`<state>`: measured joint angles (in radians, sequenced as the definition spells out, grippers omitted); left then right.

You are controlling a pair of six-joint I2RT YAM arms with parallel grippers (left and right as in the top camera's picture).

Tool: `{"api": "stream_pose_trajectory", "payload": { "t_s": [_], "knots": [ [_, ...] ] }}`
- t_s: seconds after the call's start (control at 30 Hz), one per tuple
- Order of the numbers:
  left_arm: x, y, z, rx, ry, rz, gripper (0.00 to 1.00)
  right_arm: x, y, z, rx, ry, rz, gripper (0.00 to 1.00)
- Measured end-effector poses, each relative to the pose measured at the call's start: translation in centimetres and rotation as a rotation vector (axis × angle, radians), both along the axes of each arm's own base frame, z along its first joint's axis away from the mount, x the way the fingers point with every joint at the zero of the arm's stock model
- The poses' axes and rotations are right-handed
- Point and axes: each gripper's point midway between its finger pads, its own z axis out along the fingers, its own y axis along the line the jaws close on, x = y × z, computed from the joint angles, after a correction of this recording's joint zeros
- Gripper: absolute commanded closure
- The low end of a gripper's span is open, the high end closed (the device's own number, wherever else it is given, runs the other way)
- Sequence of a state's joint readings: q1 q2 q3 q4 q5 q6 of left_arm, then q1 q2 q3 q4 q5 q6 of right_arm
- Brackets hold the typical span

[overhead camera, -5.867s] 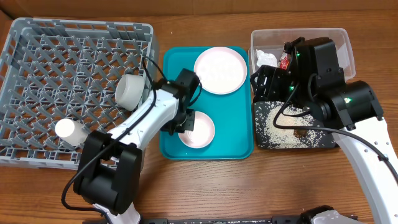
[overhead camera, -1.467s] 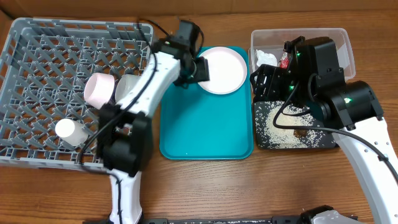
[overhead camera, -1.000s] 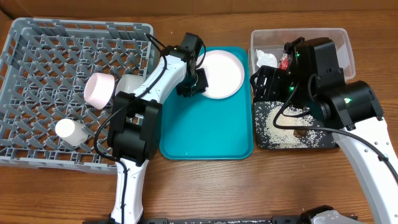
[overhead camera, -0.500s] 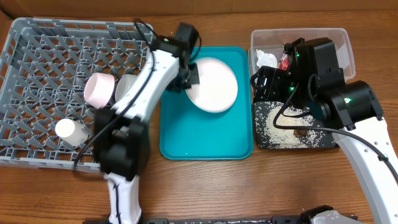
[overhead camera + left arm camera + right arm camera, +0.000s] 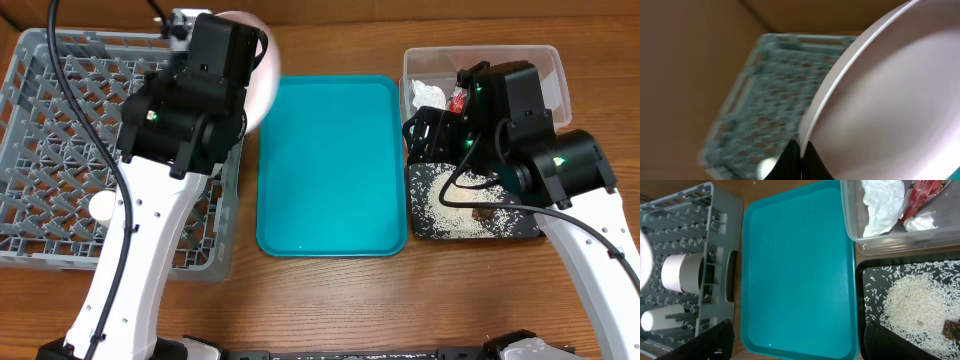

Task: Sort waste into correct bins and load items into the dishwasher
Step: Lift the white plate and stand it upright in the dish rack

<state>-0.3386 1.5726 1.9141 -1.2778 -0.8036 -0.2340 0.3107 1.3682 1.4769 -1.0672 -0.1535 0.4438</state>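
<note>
Left wrist view: my left end effector [image 5: 801, 154] clamps the pink plate [image 5: 880, 100] by its rim, at the far right corner of the rack [image 5: 770, 100].

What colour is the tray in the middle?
The tray is teal, clearest in the right wrist view.

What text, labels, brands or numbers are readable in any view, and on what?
No readable text in any view.
Red snack wrapper in the clear tub: may carry print, but it is too small and crinkled to read.
Dish rack, teal tray, black tray, pink plate: no markings visible.
</note>
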Motion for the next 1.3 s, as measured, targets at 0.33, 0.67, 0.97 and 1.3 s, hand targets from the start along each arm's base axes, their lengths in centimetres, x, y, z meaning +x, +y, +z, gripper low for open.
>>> {"api": "stream_pose_trajectory", "payload": {
  "t_s": [0.33,0.67,0.97,1.3],
  "knots": [
    [-2.6,12.2,3.6,0.284,-0.053,0.423,0.96,0.0,0.0,0.0,0.000,0.000,0.001,0.16],
    [-2.8,19.8,0.0,0.327,0.093,0.616,0.96,0.0,0.0,0.0,0.000,-0.001,0.000,0.16],
    [1.9,23.2,-5.2,0.357,0.189,0.615,0.96,0.0,0.0,0.0,0.000,0.000,0.000,0.16],
    [5.3,23.4,-12.8,0.351,0.383,0.522,0.95,0.1,0.0,0.0,0.001,-0.003,0.000,0.16]
  ]
}}
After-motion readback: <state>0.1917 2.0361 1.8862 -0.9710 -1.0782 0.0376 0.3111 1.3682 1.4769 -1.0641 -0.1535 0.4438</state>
